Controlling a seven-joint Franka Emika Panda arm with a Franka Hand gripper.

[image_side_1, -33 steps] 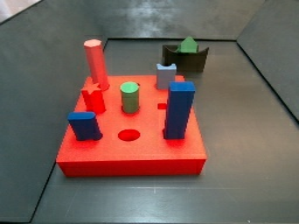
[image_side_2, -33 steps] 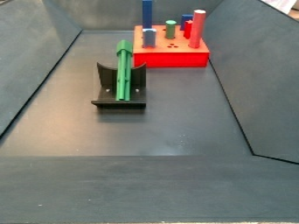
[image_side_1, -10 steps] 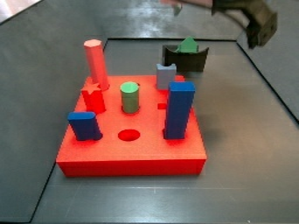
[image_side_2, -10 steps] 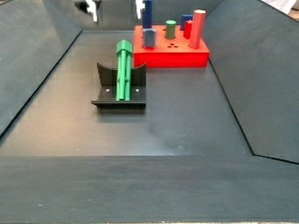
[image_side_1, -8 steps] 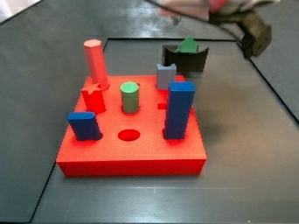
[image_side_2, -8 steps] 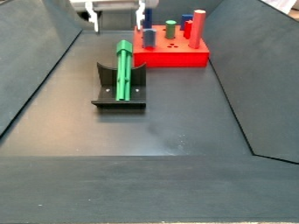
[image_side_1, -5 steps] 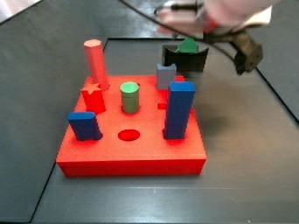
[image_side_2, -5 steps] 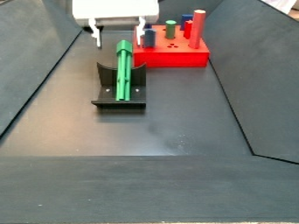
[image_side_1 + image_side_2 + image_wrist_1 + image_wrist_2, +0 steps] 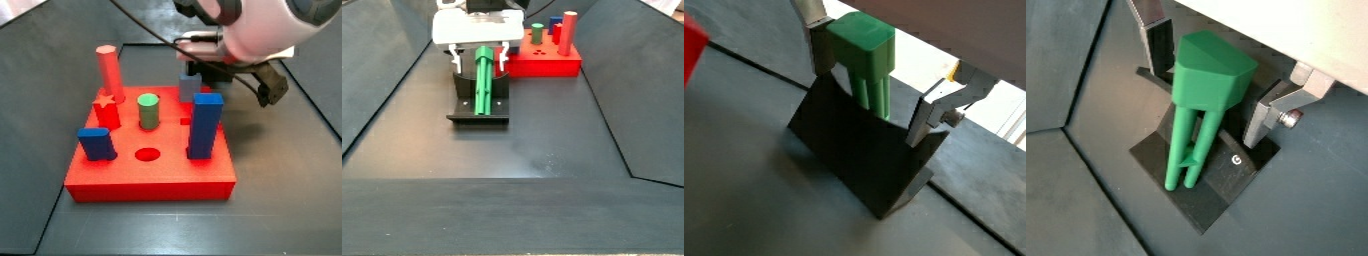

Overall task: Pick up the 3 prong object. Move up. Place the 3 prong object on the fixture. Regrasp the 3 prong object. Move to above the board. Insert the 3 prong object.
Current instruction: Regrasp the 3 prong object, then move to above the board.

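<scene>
Two silver fingers (image 9: 1273, 112) of my gripper (image 9: 1213, 75) stand spread on either side of the green peg (image 9: 1204, 105), and in both wrist views I see a gap between each pad and the peg, so the claw is released and not yet grasping anything. I read this as the regrasp step: the gripper (image 9: 478, 50) sits over the upper end of the peg (image 9: 482, 78), lined up so the jaws can close across its ridged sides.

That peg leans in the fixture (image 9: 480, 108), its lower end down against the base plate and its length resting up the bracket, which is why it is held at a slant: the fixture props it so I can take it nearer the end and along its axis. In a wrist view the fixture (image 9: 858, 150) shows as a dark slab with the peg (image 9: 865, 60) rising from it.

Beyond the fixture, on the far side from the side camera, lies the red board (image 9: 540, 62) with its coloured pegs. In a side view the arm hides the fixture, and the board (image 9: 154, 165) shows a free round hole (image 9: 147, 155) near its front edge.
</scene>
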